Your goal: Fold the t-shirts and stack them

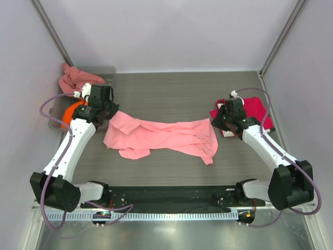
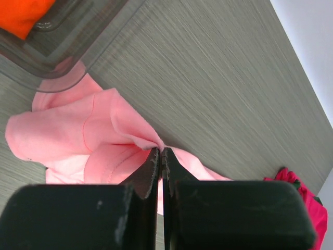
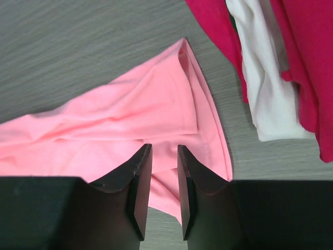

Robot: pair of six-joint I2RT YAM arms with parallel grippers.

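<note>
The light pink t-shirt [image 1: 161, 136] lies spread in a crumpled band across the middle of the tabletop [image 1: 171, 91], with its long edges running left to right. Its left end is bunched near the left end effector [image 1: 109, 112] and its right end tapers to a corner near the right end effector [image 1: 219, 121]. Behind the shirt, a wide strip of bare tabletop reaches to the back wall [image 1: 171, 36]. In front of it, a narrower strip separates the shirt from the arm bases.

The grey tray [image 1: 110, 73] fills the back left corner. The dusty rose t-shirt [image 1: 75, 79] is draped over its rim, and the orange t-shirt [image 1: 70, 115] lies inside it, so the left arm has little room to the side. On the right, the crimson red t-shirt [image 1: 258, 108] and the white t-shirt [image 3: 265, 94] are stacked close to the side wall, just beside the pink shirt's corner.

The left arm stretches forward and leans inward. In its wrist view the fingers [image 2: 152, 169] are clenched on a raised pinch of the light pink t-shirt near the tray's edge. The right arm reaches forward and bends inward at the wrist. Its end effector is released, with a narrow gap between the fingers [image 3: 139, 177]. It is poised over the pink shirt's right end without gripping it.
</note>
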